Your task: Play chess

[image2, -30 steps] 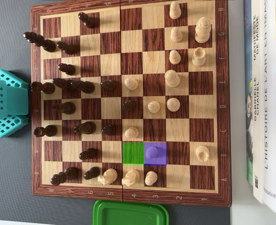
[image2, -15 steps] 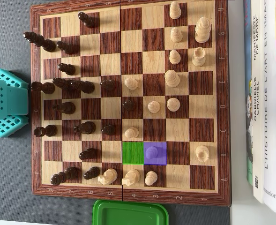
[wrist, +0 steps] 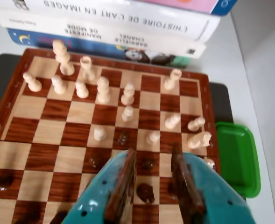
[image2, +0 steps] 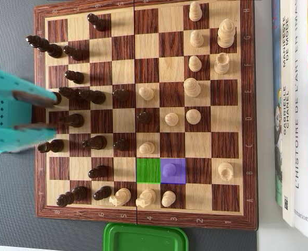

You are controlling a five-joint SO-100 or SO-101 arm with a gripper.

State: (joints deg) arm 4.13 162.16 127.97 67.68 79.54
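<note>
Roughly fifteen pale chessmen (image2: pixel 192 87), one chessboard (image2: pixel 250 104).

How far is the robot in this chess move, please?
Done: the game looks midway; many pieces stand off their home rows on the board. In hand: the claw hangs open over the dark side, gripping nothing. Left: the pawn sits on the purple square and the green square beside it is empty, so that marked move seems undone.
</note>
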